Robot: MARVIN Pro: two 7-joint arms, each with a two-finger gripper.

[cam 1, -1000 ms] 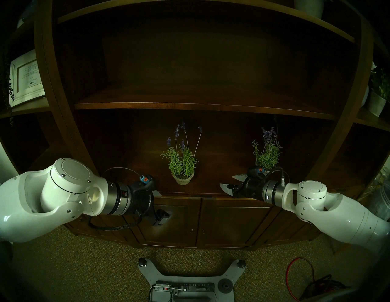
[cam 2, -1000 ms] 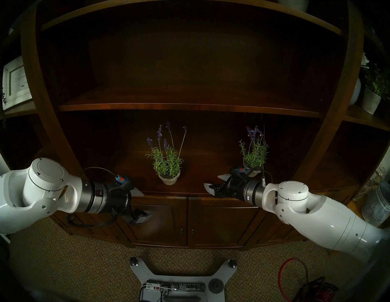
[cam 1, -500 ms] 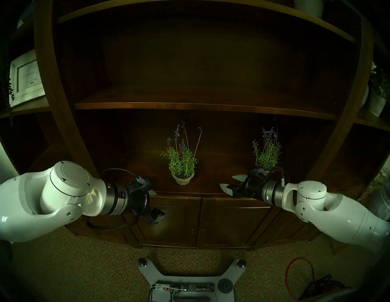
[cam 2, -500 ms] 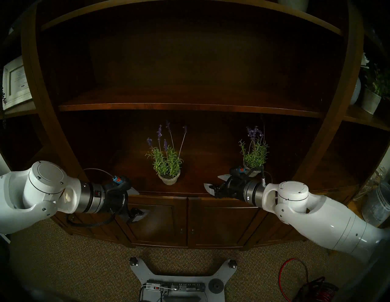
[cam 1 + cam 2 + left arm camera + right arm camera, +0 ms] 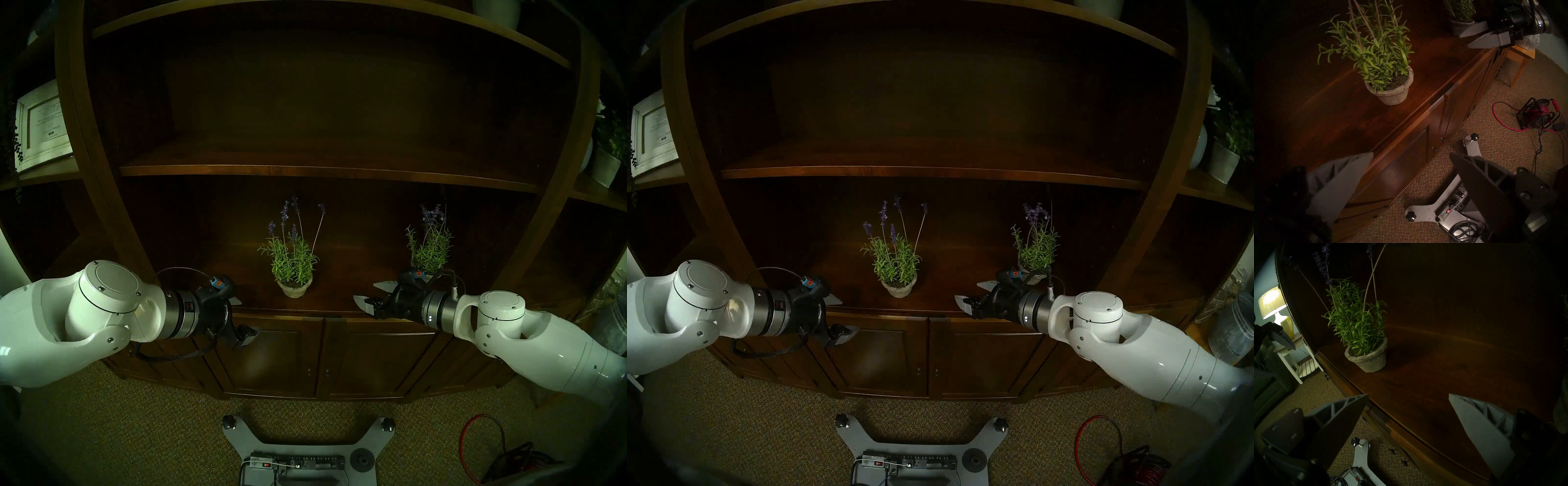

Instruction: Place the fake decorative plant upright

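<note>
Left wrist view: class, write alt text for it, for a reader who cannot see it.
A potted plant stands upright on a dark wooden shelf, untouched. The left gripper is open and empty near the shelf's front edge, and the right gripper, also open, reaches in at top right before a second plant. Carpet lies below.

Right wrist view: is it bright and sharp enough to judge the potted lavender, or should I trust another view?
Right wrist view: dim, shelf back nearly black, but the green lavender plant in its grey stone pot is sharp; a lit yellow lamp glares at left. Left wrist view: same pot brighter, crisp. Head views: dark, fisheye-bowed wooden shelves.
</note>
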